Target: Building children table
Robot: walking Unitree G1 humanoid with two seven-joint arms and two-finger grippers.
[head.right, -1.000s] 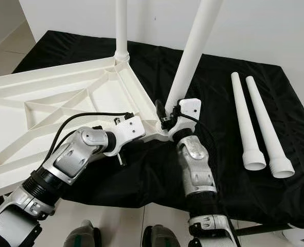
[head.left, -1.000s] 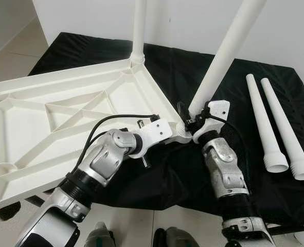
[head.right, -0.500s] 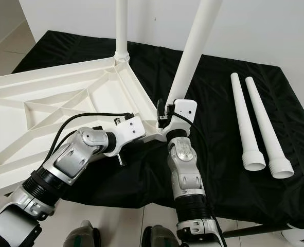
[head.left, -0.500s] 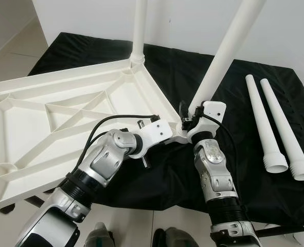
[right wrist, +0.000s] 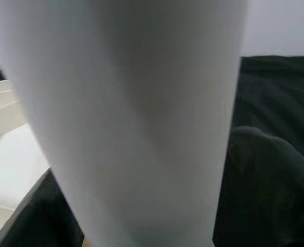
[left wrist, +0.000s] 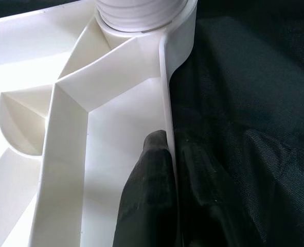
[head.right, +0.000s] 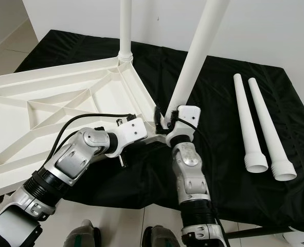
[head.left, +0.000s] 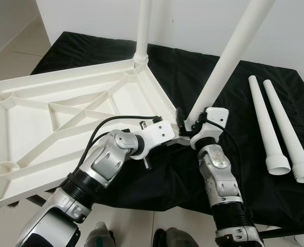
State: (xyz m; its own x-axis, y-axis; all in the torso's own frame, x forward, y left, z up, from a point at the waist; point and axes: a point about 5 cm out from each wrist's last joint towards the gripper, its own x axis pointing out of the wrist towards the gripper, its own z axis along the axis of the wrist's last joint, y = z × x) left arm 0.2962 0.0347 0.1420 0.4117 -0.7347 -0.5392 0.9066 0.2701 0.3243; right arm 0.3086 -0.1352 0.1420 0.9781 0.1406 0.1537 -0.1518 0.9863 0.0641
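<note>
While you hold the work as shown, take stock of these items.

Item one: tabletop [head.left: 64, 110], white moulded plastic, lying underside up on the black cloth [head.left: 254, 170] that covers the counter. Ribbed, so likely stiff yet light; its smooth edge could slip. Your left tool [left wrist: 162, 170] is clenched on the thin rim near the corner, one finger [left wrist: 149, 185] inside the wall, the other outside on the cloth.

Item two: far leg [head.left: 143, 25], standing upright in its corner socket.

Item three: near leg [head.left: 229, 56], tilted, its foot at the near corner socket. Your right tool [head.left: 190, 123] grasps it low, just above the socket. Hollow tube by the look of it, light and rigid; keep hold near the base for control.

Items four and five: two spare legs [head.left: 272, 128], lying side by side on the cloth, well apart from the tabletop, flared ends toward you.
</note>
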